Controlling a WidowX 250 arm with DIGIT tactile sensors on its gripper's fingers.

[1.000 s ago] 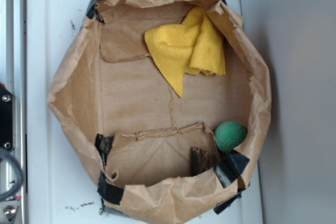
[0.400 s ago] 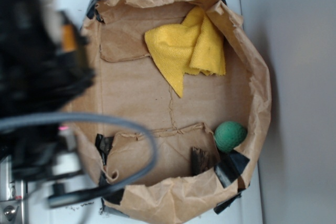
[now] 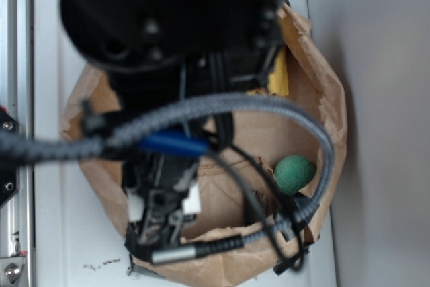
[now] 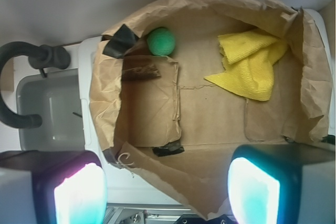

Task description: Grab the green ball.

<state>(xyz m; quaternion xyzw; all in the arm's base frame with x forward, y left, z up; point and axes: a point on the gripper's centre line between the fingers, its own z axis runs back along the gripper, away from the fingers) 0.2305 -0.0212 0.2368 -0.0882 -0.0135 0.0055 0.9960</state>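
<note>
paper bag (image 4: 142,124): holds one green ball (image 4: 160,41) in a corner, one yellow cloth (image 4: 252,66) — well apart
end effector (image 4: 163,192): spread wide, empty, above the bag

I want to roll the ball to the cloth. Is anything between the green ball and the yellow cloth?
No. In the wrist view, only bare creased brown paper of the bag floor separates the green ball from the yellow cloth.
</note>
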